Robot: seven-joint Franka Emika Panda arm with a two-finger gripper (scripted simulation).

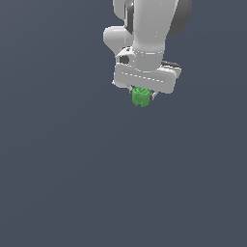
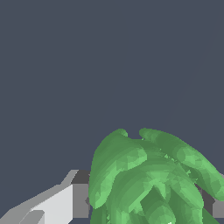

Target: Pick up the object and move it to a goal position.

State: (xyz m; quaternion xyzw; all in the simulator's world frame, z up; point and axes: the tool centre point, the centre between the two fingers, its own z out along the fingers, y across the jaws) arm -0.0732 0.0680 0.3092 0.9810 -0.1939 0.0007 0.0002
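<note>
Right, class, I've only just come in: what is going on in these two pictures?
A white robot arm has a small bright green, bumpy object clamped in its hand. In the exterior view the object sits directly under the hand, between the fingers, poking out below them. The wrist view shows the green ridged lobes up close, with a grey and white finger against one side. Only a plain dark grey background is visible, and no goal marker shows.

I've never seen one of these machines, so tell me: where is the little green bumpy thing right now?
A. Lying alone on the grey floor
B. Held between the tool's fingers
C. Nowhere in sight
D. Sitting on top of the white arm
B: the green object sits just under the white tool, with a finger against its side.
</note>
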